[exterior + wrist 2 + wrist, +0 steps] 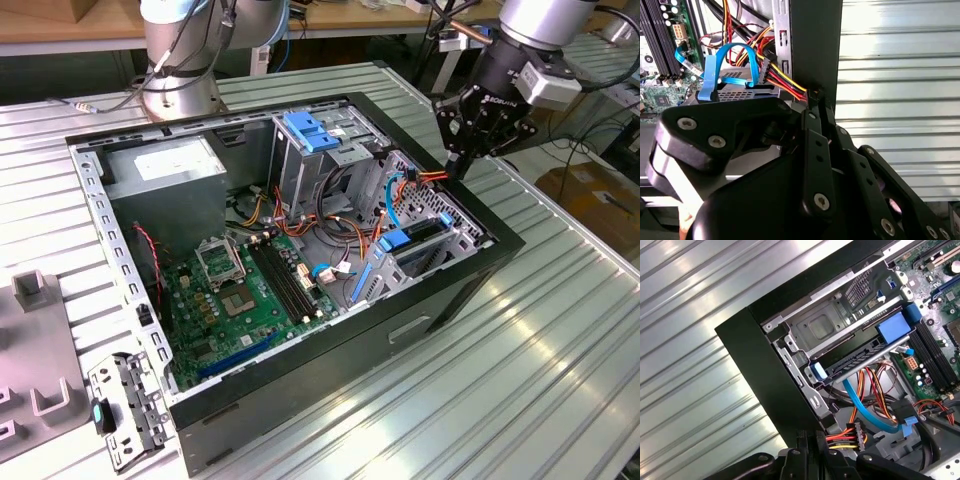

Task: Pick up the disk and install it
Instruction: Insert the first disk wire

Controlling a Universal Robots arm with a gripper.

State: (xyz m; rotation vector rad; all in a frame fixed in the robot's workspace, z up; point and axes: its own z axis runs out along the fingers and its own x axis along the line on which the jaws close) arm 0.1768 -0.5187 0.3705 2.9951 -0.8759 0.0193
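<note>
Disk (pixel 412 240), a dark, flat rectangular metal drive with blue plastic rails on its edges, sits slotted inside a low perforated steel cage (pixel 820 327). That cage is at the end of the case nearest the worktop edge on the exterior view's right. In the first wrist view the disk (pixel 855 357) shows as a dark slatted edge between smooth blue tabs.

The black sheet-metal computer case (pixel 330 350) lies open on its side on the ribbed, shiny aluminium worktop (pixel 520 380). Inside it are a green circuit board (pixel 240 290), a plain grey power-supply box (pixel 165 170) and a tall metal cage (pixel 320 160) topped by a blue plastic latch (pixel 310 130).

The black, bolted tool (pixel 458 165) hangs over the case wall just beside the disk cage. In both wrist views its tips (pixel 812 100) (pixel 810 435) are clenched on a bundle of red, yellow and black wires (pixel 782 80) (pixel 840 437) just behind its black plug. A glossy flat blue ribbon cable (pixel 865 405) loops near the wires.
</note>
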